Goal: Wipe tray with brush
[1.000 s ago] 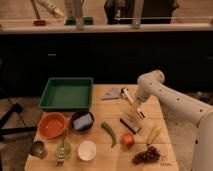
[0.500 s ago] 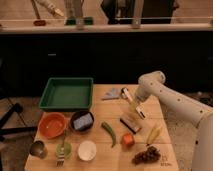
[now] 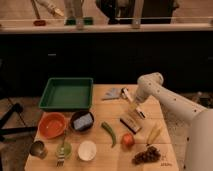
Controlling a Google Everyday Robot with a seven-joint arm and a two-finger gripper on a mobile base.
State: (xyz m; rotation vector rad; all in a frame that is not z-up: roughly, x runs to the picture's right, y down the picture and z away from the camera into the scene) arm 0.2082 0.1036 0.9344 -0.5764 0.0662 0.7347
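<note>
Hovering over the light wooden table (image 3: pixel 107 114), your gripper (image 3: pixel 136 103) is sitting right at the long slim white-handled dish brush (image 3: pixel 126 93), though you cannot tell its grip, with the shallow rectangular green plastic tray (image 3: pixel 66 106) lying well apart on the camera's left.

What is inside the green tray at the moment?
Only bare green floor shows inside the tray; nothing lies in it and nothing covers it. The brush lies on the table to its right, with the gripper over it, outside the tray.
</note>
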